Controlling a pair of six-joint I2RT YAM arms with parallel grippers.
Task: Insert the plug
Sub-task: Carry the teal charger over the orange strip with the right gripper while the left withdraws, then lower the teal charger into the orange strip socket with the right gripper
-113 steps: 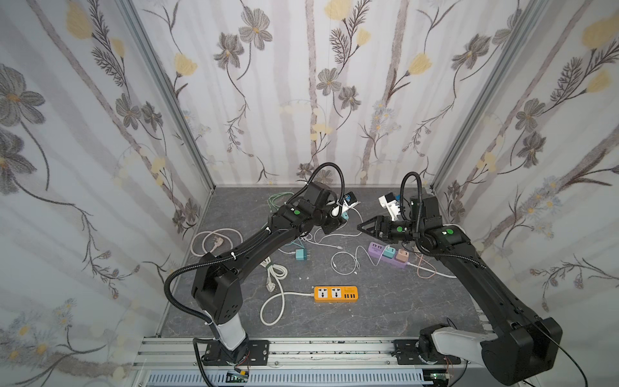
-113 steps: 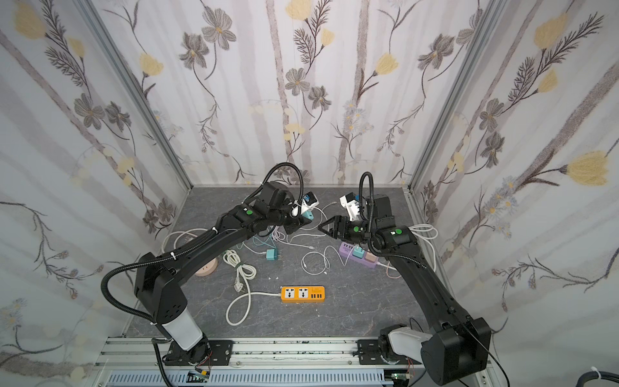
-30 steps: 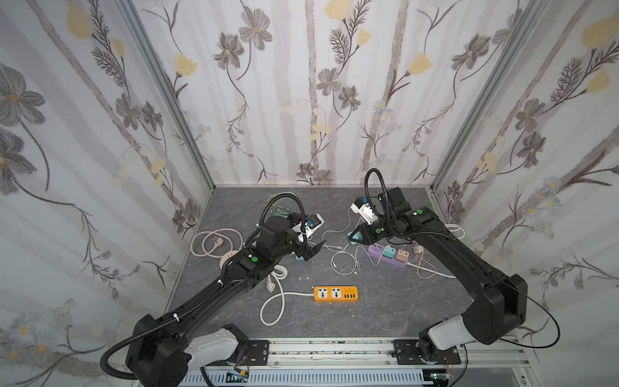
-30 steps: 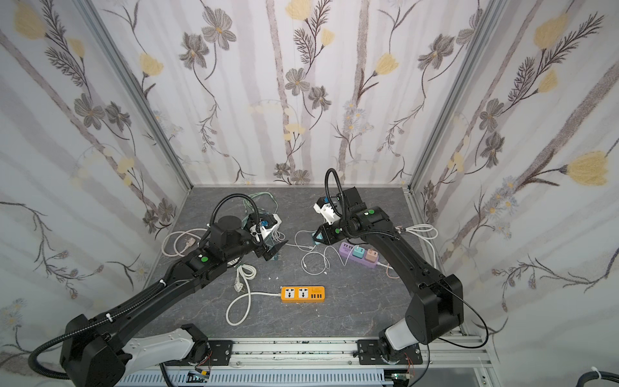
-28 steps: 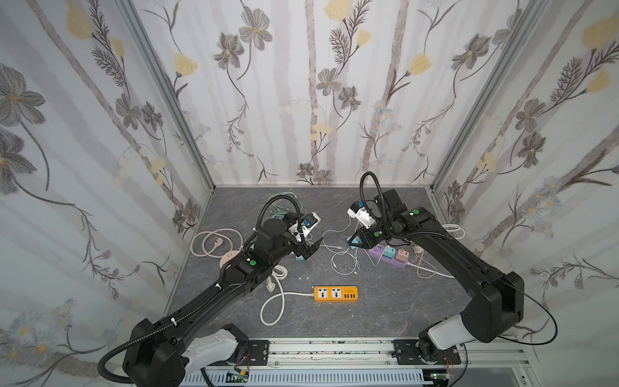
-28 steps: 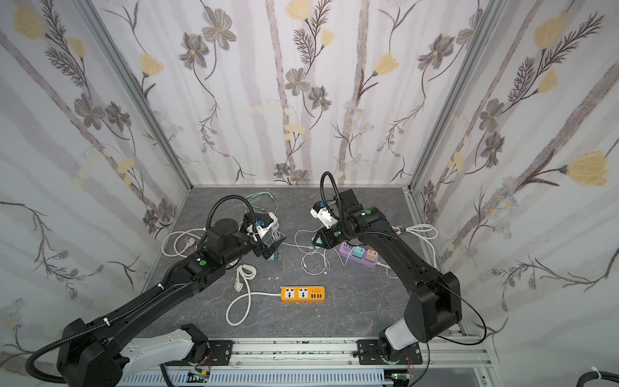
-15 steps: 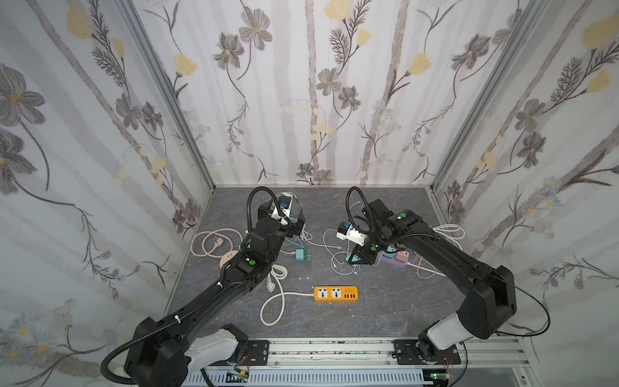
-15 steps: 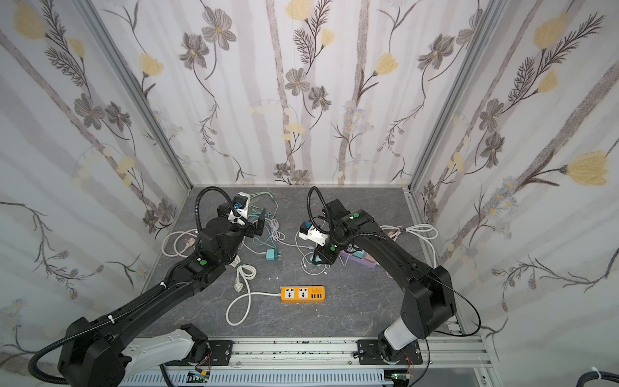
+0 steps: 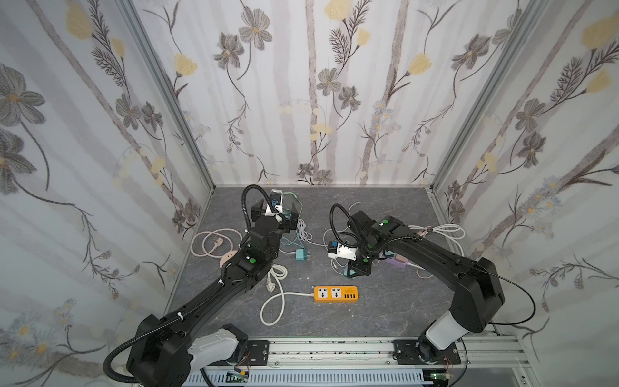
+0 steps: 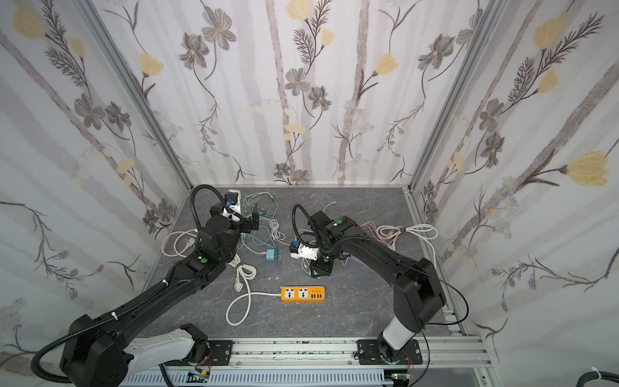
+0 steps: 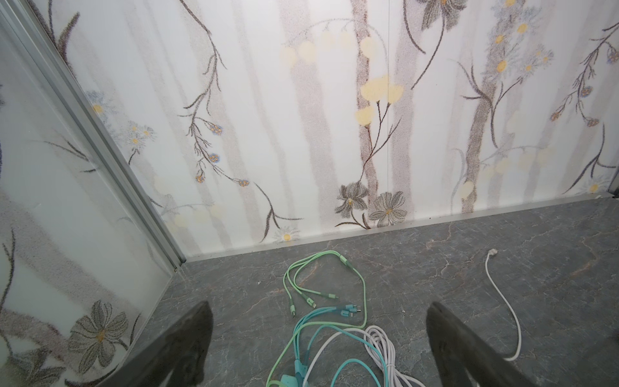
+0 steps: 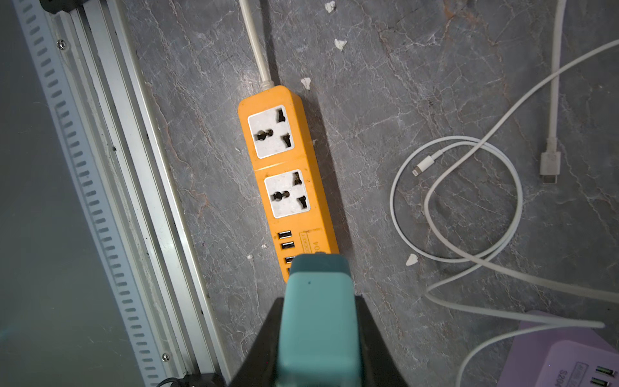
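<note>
My right gripper is shut on a teal plug. In both top views the plug hangs just behind the orange power strip, above the floor. In the right wrist view the strip shows two free white sockets and a row of USB ports, and the plug's tip overlaps its USB end. My left gripper is open and holds nothing, near the back left corner over loose green cables.
A second teal adapter lies on the floor between the arms. A purple power strip sits behind the right arm. White cables loop beside the orange strip. The front rail runs close to the strip.
My right gripper has carried the plug forward and left, down toward the orange strip. My left arm has swung back toward the far left corner, still open.
</note>
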